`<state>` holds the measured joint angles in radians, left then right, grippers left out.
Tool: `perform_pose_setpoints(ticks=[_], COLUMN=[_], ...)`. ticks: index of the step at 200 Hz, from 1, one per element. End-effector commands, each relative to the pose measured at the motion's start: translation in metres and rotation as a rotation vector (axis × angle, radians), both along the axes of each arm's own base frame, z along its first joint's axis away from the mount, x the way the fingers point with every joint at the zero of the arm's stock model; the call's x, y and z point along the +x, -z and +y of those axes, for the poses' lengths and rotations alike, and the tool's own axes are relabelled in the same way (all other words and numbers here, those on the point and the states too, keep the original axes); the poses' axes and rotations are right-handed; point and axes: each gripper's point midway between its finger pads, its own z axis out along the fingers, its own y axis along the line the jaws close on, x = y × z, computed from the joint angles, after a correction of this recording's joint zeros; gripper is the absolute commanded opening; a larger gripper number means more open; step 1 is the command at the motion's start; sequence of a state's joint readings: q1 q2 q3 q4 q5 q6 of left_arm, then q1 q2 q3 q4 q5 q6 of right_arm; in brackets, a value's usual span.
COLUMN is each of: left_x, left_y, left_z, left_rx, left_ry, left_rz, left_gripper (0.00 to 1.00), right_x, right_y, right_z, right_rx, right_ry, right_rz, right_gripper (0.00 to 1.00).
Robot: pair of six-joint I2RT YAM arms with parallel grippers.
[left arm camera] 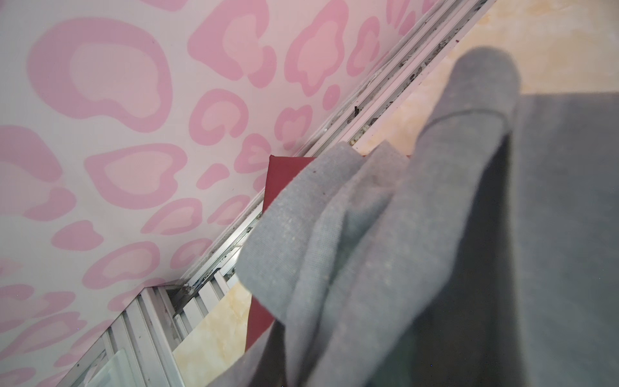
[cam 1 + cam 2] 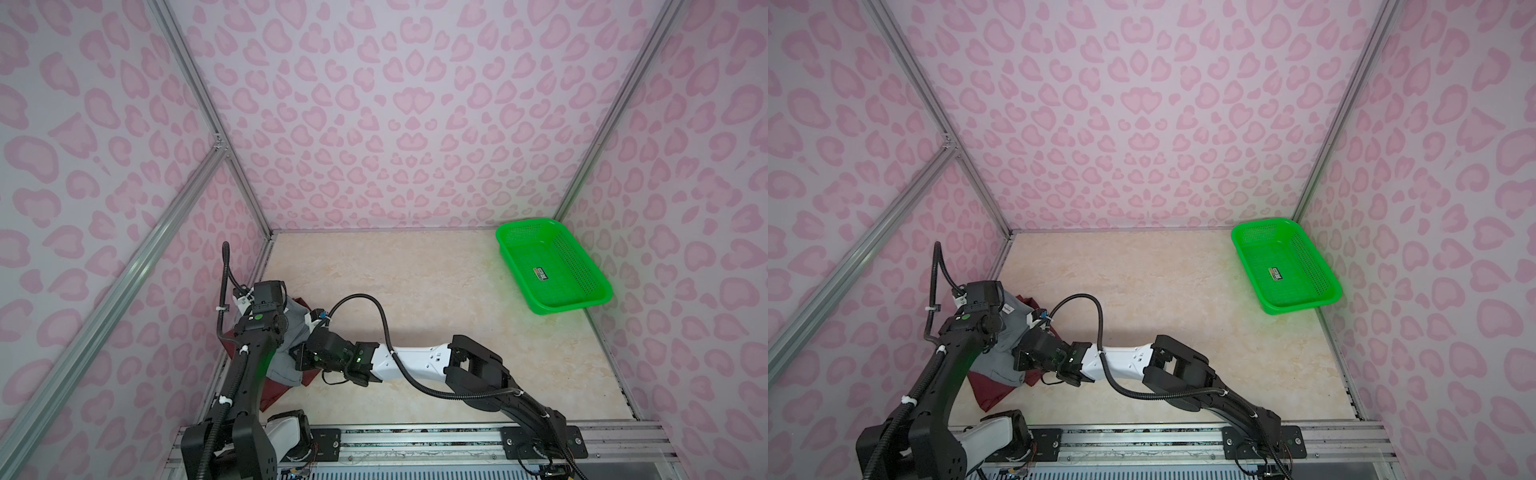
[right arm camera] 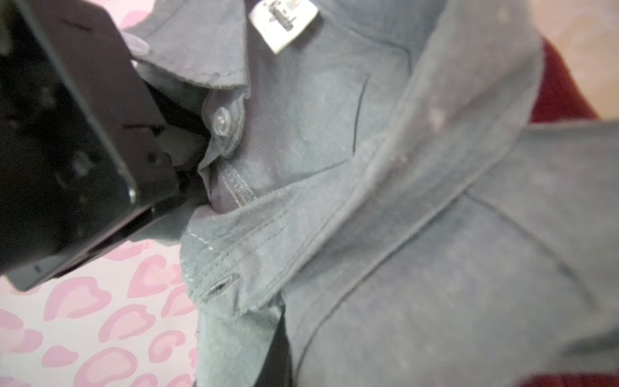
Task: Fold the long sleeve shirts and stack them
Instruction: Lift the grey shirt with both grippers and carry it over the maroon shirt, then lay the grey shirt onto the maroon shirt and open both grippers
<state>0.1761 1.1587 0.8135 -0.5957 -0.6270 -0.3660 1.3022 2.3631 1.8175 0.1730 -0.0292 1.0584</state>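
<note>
Grey shirt (image 2: 296,318) (image 2: 1000,365): it lies bunched on the maroon shirt (image 2: 272,395) (image 2: 988,392), at the front-left corner of the table (image 2: 415,291). A fold of it hangs close before the left wrist camera (image 1: 368,251).
Maroon shirt: it lies on the table under the grey one. Its edges show at the front and toward the wall (image 2: 178,291), and one corner reaches the rail (image 1: 368,110) at the foot of the wall.
Left gripper (image 3: 182,169): the jaws are together, clamped on the grey shirt at the open collar, beside a clear button (image 3: 221,120).
Right gripper (image 2: 305,326): the jaws are together. It sits at the grey shirt, just beside the left gripper, but its fingers are hidden, so I cannot tell if cloth is between them.
Label (image 3: 284,25): white, inside the neck of the grey shirt.
In the way: from above, both arms cover most of the shirts. The right arm (image 2: 415,359) reaches across the middle of the table to the left side.
Basket (image 2: 577,257) (image 2: 1308,257): green, at the back-right corner, well apart from the shirts, with a small sticker on its floor.
</note>
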Motion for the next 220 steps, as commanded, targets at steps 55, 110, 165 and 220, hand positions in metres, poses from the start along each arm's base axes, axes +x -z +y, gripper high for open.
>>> perform_pose_setpoints(ticks=[55, 110, 165, 220], left_x=[0.026, 0.037, 0.038, 0.042], left_y=[-0.015, -0.072, -0.095, -0.096], left_z=[0.009, -0.006, -0.033, -0.058], left_rx=[0.000, -0.098, -0.213, -0.297], left_ry=[-0.054, -0.013, 0.103, 0.216], left_rz=[-0.107, -0.238, -0.370, -0.433], left_gripper=[0.39, 1.00, 0.97, 0.97], right_x=[-0.015, -0.011, -0.006, -0.007], right_y=[0.033, 0.050, -0.002, -0.092], right_z=[0.016, 0.013, -0.007, -0.075], right_rx=[-0.006, 0.005, 0.080, 0.026], right_ry=[0.021, 0.070, 0.092, 0.169], right_rz=[0.051, 0.094, 0.016, -0.216], right_gripper=[0.00, 0.19, 0.74, 0.97])
